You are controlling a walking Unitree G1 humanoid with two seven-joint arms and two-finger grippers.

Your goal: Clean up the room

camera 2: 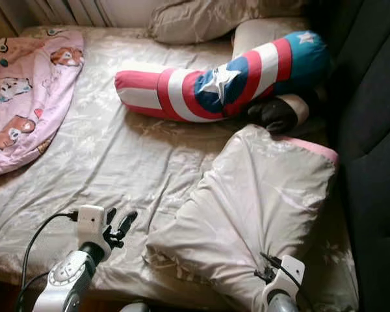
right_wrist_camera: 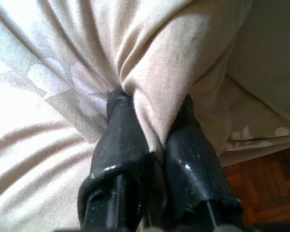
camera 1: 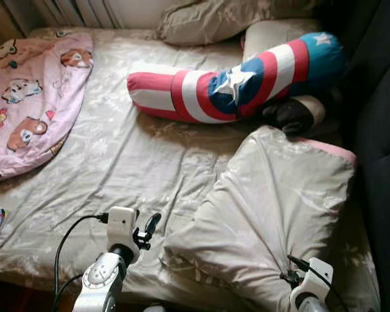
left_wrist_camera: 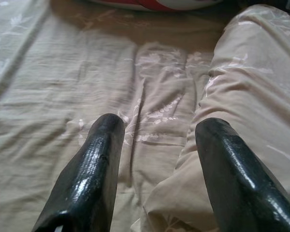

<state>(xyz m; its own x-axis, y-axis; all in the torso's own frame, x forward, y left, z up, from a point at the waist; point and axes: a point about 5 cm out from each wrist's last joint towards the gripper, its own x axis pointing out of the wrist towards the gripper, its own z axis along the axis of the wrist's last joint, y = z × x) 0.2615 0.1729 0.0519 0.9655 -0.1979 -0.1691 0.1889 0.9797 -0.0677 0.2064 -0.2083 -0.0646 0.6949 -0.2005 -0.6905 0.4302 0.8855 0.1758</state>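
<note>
Pillow (camera 1: 273,214) in right pincer (right_wrist_camera: 152,104)

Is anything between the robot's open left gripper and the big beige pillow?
Nothing visible. The left gripper hangs open beside the pillow, with bare sheet between. The right gripper already pinches its near edge.

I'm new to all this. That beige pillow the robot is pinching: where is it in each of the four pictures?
Left eye view: the beige pillow lies low and right on the bed.
Right eye view: same place, lower right.
Left wrist view: it lies along one side, beside the open left gripper.
Right wrist view: a fold of it is pinched in the right gripper.
Shared landmark: the striped bolster.
</note>
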